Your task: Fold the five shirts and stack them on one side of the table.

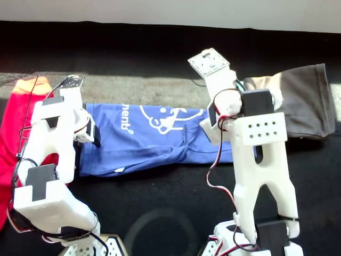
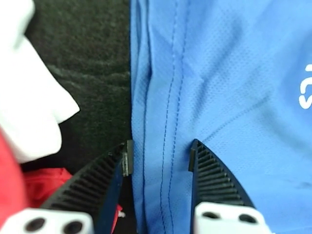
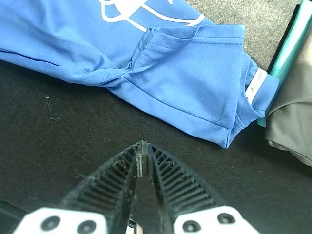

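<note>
A blue shirt [image 1: 154, 141] with white print lies folded into a long strip across the middle of the black table. My left gripper [image 2: 158, 158] is open at the strip's left end, its jaws straddling the stitched hem of the blue shirt [image 2: 219, 87]. My right gripper [image 3: 142, 151] is shut with nothing in it, high over bare black cloth just off the sleeve end of the blue shirt [image 3: 185, 83]. A red shirt [image 1: 16, 117] lies bunched at the far left. At the back right lies a grey shirt [image 1: 306, 98].
A teal fabric edge [image 3: 287, 48] shows beside the grey shirt [image 3: 292, 117], close to the blue sleeve. The red shirt [image 2: 44, 180] lies right beside my left gripper. A grey mat strip [image 1: 133, 88] runs along the back. Black table [image 1: 160, 202] stretches along the front.
</note>
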Controlling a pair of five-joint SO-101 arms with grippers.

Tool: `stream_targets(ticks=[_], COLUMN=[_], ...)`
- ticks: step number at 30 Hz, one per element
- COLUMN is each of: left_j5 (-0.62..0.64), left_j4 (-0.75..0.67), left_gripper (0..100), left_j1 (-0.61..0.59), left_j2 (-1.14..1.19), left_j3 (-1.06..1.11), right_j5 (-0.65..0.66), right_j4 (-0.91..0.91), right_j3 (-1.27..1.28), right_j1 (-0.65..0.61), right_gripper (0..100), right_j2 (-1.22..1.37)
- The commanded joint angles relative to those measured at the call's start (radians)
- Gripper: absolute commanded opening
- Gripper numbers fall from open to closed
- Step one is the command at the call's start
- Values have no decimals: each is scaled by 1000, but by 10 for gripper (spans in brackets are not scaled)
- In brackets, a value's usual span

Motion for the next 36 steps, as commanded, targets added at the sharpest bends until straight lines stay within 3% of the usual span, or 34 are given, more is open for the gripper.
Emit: stream_targets(ticks=[1, 8, 11, 12, 18, 22, 26, 30, 36], left_j5=[-26, -28, -28, -26, -34, -118, -132, -126, -28], left_j4=[0, 137, 166, 170, 178, 288, 411, 555, 736], left_gripper=[196, 192, 80, 10, 9, 9, 9, 9, 9], left_j1=[-13, 5, 27, 30, -42, -120, -151, -90, 145], left_j2=[51, 219, 240, 240, 234, 243, 242, 242, 228], left_j3=[-39, -234, -249, -249, -311, -473, -622, -727, -835], right_j5=[32, 32, 32, 32, 40, 161, 193, 203, 196], right_j4=[13, 13, 13, 12, -24, -137, -305, -440, -733], right_j3=[2, 62, 117, 134, 278, 529, 773, 986, 1268], right_j1=[42, 79, 104, 127, 395, 524, 611, 638, 740], right_gripper=[6, 6, 6, 6, 6, 6, 6, 6, 6], right_j2=[-79, -150, -180, -193, -289, -366, -453, -518, -568])
